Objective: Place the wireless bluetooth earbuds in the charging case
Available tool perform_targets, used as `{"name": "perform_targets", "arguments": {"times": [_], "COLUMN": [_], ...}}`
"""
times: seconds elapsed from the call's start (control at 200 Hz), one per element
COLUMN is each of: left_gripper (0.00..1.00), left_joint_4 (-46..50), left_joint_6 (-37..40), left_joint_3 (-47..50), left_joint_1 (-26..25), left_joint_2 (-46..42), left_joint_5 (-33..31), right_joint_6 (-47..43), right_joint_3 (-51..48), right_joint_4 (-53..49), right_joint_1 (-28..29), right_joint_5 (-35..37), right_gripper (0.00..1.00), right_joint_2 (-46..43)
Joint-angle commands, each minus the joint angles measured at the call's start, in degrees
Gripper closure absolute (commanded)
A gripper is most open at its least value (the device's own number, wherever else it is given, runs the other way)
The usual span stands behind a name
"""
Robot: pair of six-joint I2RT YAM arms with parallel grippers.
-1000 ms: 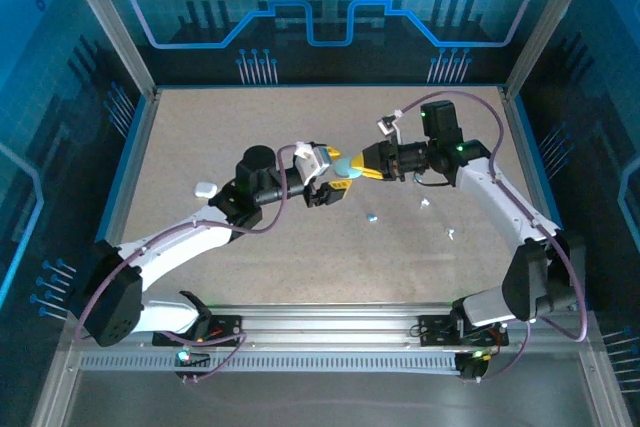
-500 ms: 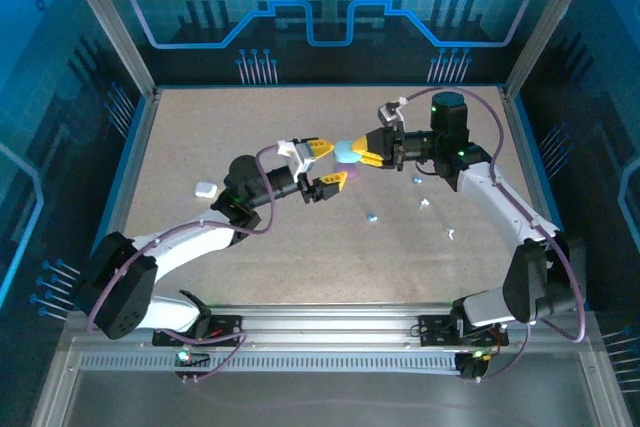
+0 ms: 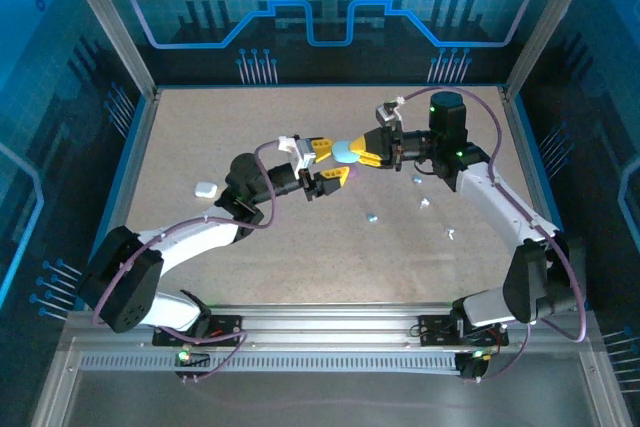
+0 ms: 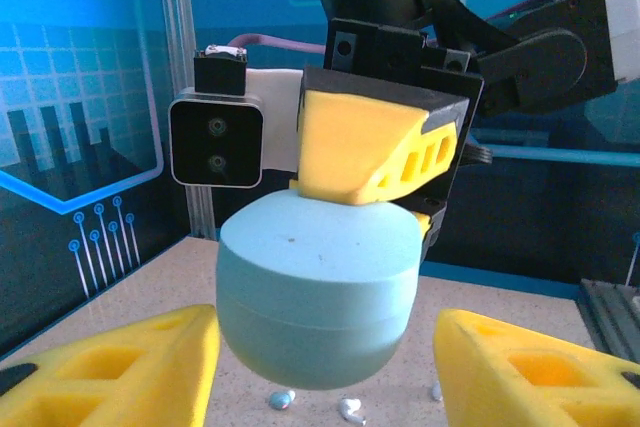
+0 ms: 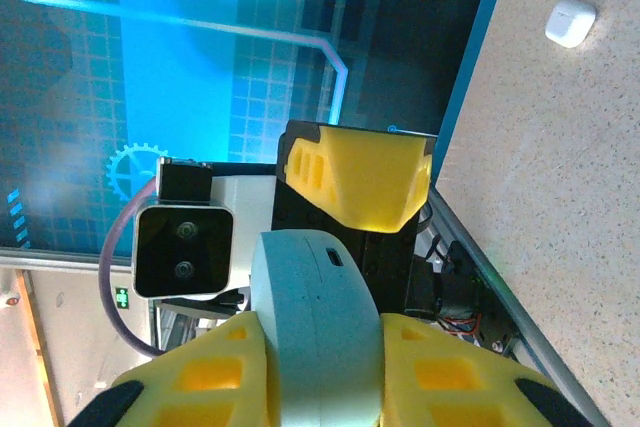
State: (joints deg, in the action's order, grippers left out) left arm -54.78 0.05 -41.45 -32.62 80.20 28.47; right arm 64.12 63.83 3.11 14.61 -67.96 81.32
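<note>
Speckled tan table (image 3: 200,127) inside a blue-lit enclosure. Both arms reach inward and meet above the table's middle. Right gripper (image 3: 356,153) pinches a round teal case (image 3: 345,151), lid closed, held clear of the surface. Left gripper (image 3: 326,164) faces it, with its fingers (image 4: 110,367) spread wide to either side of the case and not touching it. White case (image 3: 206,188) lies alone on the table's left side. Earbuds (image 3: 371,216) lie loose and scattered on the table, below and to the right of the grippers, well apart from the teal case. Too small to make out their detail.
</note>
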Motion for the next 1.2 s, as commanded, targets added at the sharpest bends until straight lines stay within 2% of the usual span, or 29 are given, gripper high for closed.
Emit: {"name": "perform_targets", "arguments": {"times": [0.0,0.535,0.785,0.941,1.036,1.196], "left_gripper": [0.42,0.55,0.68,0.72,0.73,0.73], "left_joint_4": [-2.9,-1.7,1.6,3.1,3.2,3.7], "left_joint_6": [-1.3,-1.0,0.7,0.7,0.1,-1.2], "left_joint_3": [-2.1,-2.9,-3.2,-3.2,-2.9,-1.5], "left_joint_1": [-0.2,-0.9,-1.0,-1.1,-1.0,-1.0], "left_joint_2": [0.5,1.1,0.7,0.3,0.0,-0.6], "left_joint_5": [2.3,2.7,2.9,2.7,2.8,2.3], "right_joint_6": [0.2,0.0,-1.7,-14.2,-20.6,-31.1], "right_joint_3": [-0.4,-0.3,0.5,5.3,7.8,10.8], "right_joint_4": [1.6,1.4,-1.1,-17.8,-25.2,-34.0], "right_joint_1": [0.7,1.4,1.6,1.5,1.1,0.0], "right_joint_5": [-1.1,-1.0,-0.4,4.3,9.0,21.0], "right_gripper": [0.84,0.83,0.81,0.68,0.52,0.45], "right_joint_2": [-0.2,-0.3,-0.5,-0.7,-1.6,-5.0]}}
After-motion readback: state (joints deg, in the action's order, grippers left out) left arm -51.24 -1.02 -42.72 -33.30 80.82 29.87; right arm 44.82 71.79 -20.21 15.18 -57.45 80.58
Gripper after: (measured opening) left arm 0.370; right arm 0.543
